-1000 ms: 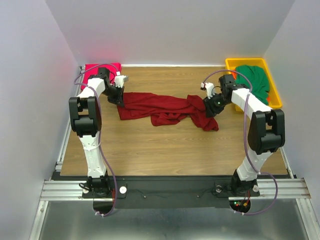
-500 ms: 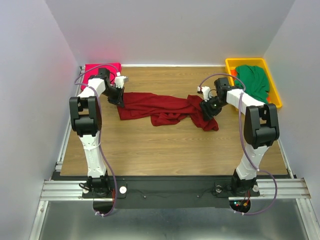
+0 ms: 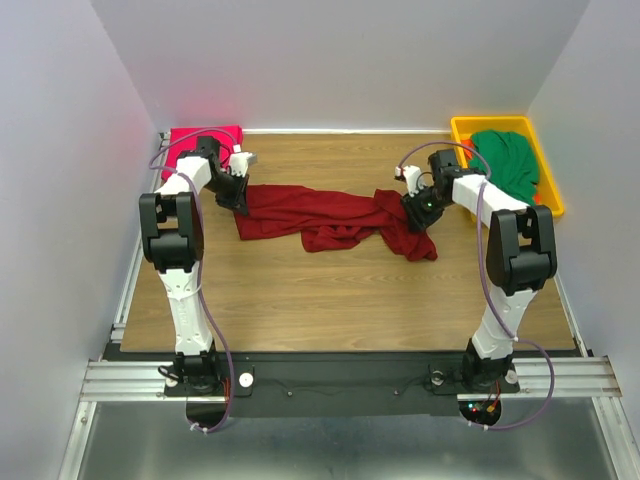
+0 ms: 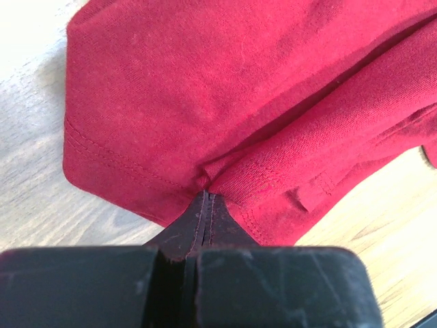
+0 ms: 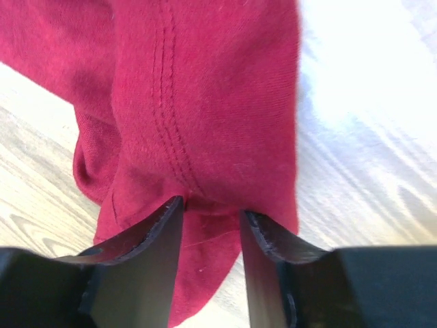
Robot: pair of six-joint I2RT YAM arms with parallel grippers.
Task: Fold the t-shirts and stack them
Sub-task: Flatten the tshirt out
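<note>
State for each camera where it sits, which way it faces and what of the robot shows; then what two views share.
Top external: above, behind the robot, looking down at the table; its whole body shows.
Left wrist: on left arm, facing the maroon shirt, shut jaws pinching its hem.
Right wrist: on right arm, parted jaws astride a fold.
Shared: the maroon shirt.

Maroon shirt (image 4: 205, 89): matt knit cloth, fine weave, slightly fuzzy, double-stitched hems. Pink shirt (image 3: 185, 137) and green shirt (image 3: 505, 160): same soft matt cloth. Bin (image 3: 458, 125): glossy yellow plastic. Table (image 3: 330, 290): smooth wood-grain top, light sheen. Left fingers (image 4: 218, 232) and right fingers (image 5: 147, 239): black matt plastic, scuffed, scratched. Rail (image 3: 130, 378): bare silver metal
</note>
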